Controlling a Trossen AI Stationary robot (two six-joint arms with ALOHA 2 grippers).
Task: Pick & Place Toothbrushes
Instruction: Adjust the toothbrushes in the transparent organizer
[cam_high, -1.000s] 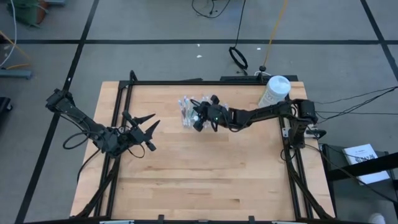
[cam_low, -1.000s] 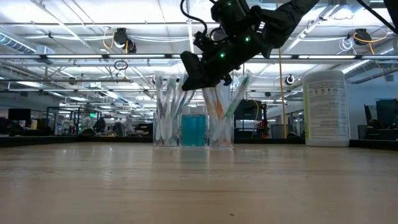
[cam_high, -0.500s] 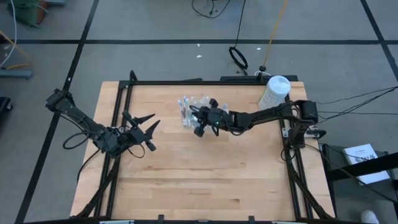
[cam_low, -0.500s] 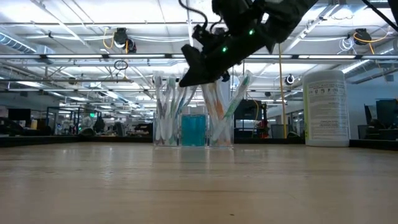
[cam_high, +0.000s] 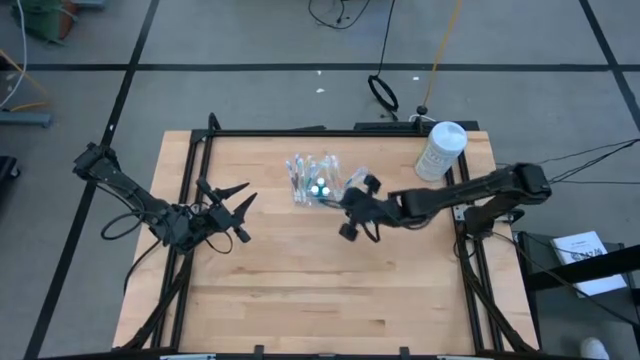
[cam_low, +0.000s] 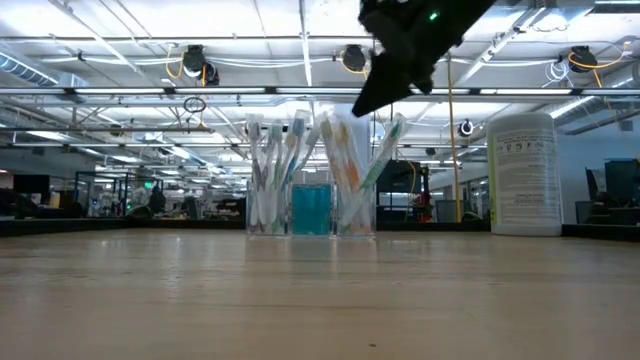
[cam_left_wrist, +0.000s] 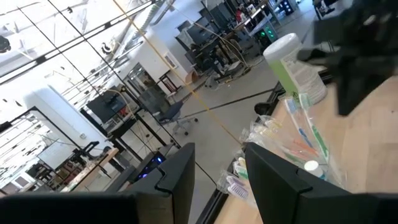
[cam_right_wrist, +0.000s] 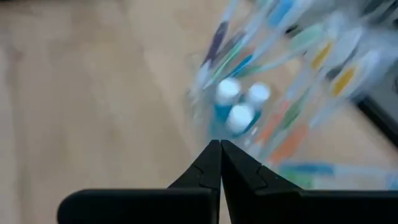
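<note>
Wooden table (cam_high: 300, 290) with a black frame carries a clear holder (cam_low: 311, 215) near the middle of its far edge, and the toothbrushes (cam_low: 275, 170) stand upright in it, fanned outward in two bunches, white parts with blue, green, purple and orange handles. Between the bunches sit short blue tubes (cam_low: 311, 210) with white caps, which show from above as white dots. A white canister (cam_high: 441, 149) with a printed label stands near the far right corner of the table.

Right claw (cam_high: 349, 213) hangs in the air just beside the holder, on the side toward the near edge and a little to the right, its arm reaching in from the right edge. Its fingers (cam_right_wrist: 211, 168) are clenched tip to tip with nothing between them; in the right wrist view the toothbrushes lie beyond the tips, apart from them.

Left claw (cam_high: 233, 207) waits at the left edge of the table, well apart from the holder, its fingers (cam_left_wrist: 177, 180) spread and grasping nothing
</note>
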